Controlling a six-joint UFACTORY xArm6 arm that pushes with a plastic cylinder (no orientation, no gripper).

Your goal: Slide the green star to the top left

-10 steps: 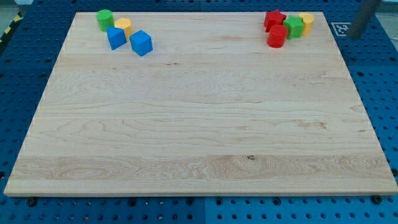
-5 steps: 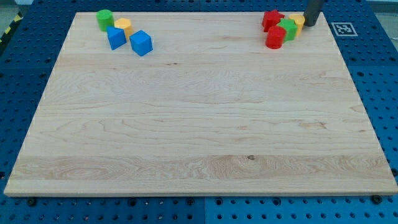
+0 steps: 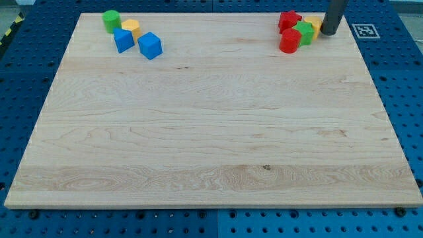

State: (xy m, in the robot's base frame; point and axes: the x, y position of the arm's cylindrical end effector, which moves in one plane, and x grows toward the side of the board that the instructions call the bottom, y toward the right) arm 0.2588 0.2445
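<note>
While the rod stands at the board's top right corner, my tip (image 3: pixel 329 33) sits down on the wood just to the view's right of a tight cluster of four blocks. There are no fingers to open or close on this rig; the arm ends in a plain dark rod, so nothing is gripped. The green star (image 3: pixel 305 32) lies in that cluster, near the view's top right, with a yellow block (image 3: pixel 315 25) squeezed between it and the rod, the yellow one partly hidden, so its shape cannot be made out. A red star (image 3: pixel 289 20) sits up and to the left of the green star, and a red cylinder (image 3: pixel 289 41) touches it on the lower left.

What matters for the push is the line: the green star lies to the view's left of the tip, and the goal corner lies further left again, so tip, star and target roughly align. The red blocks stand in the way and would likely be carried along.

Near the top left wait a green cylinder (image 3: pixel 111 20), a second yellow block (image 3: pixel 131 27), a blue block (image 3: pixel 123 39) and a blue cube (image 3: pixel 150 45).
</note>
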